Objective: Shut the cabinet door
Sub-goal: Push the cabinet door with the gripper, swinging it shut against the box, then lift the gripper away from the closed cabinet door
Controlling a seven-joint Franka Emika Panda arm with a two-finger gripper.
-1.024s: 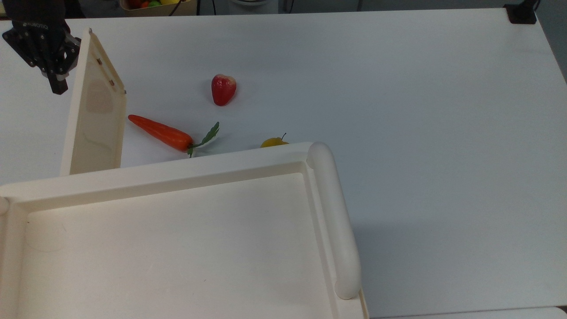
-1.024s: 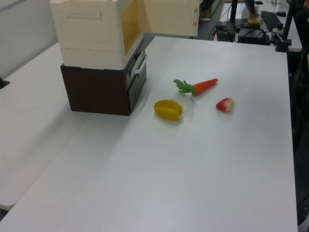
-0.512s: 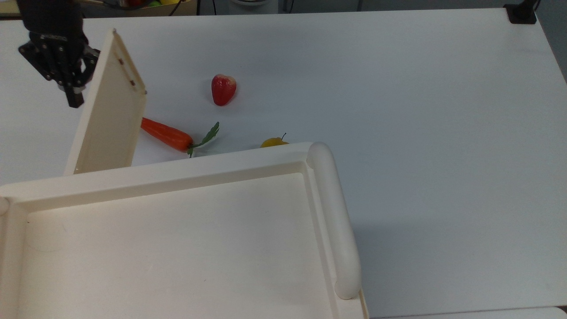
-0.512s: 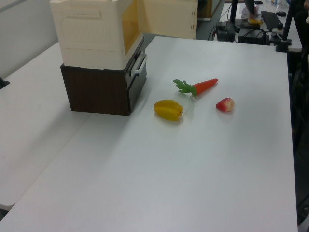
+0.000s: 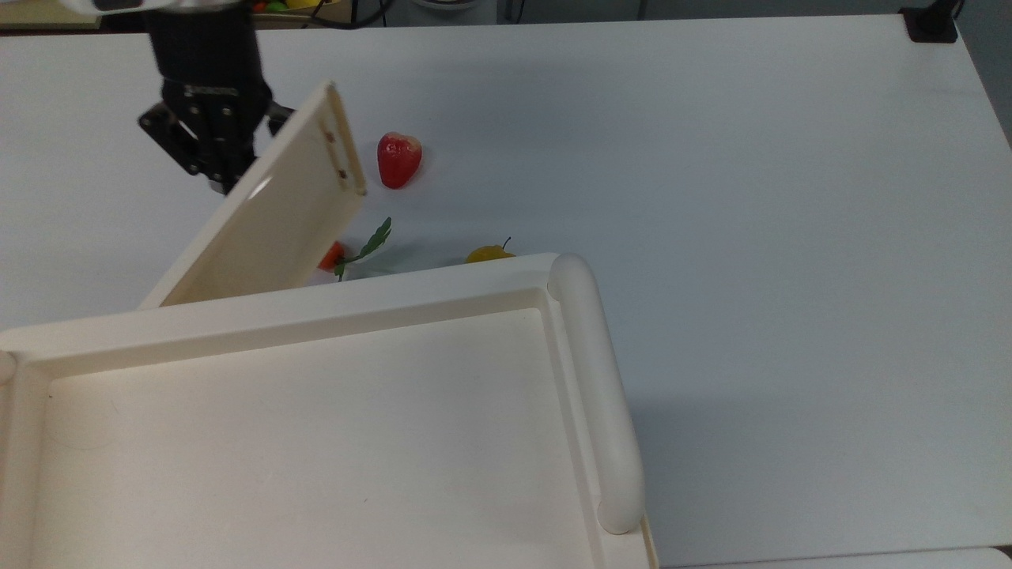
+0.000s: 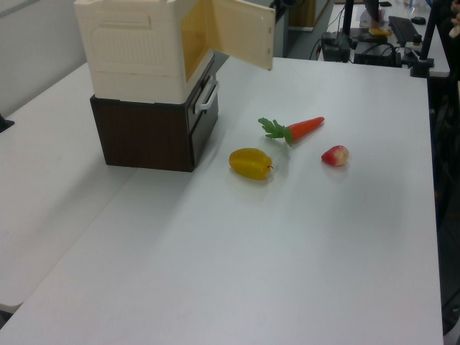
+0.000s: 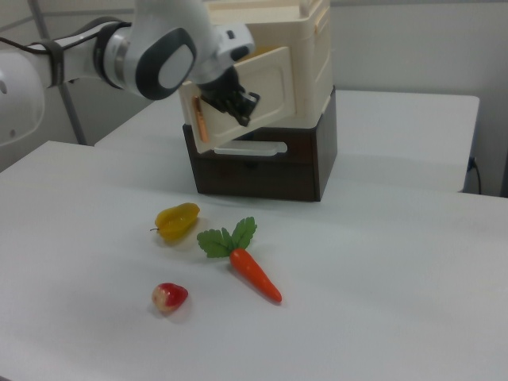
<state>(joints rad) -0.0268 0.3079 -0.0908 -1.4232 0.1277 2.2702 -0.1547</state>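
Claw (image 5: 224, 183) pressed vs outer face of cabinet door (image 5: 273, 221), pushing it shut; door approx half-swung. Finger spread: can't tell.

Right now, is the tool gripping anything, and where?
Nothing looks gripped. The tool sits against the outer face of the cabinet door, near its free edge, pushing rather than clamping.

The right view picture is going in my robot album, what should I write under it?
A robot gripper pushes the cream cabinet door half shut, with a carrot lying on the table.
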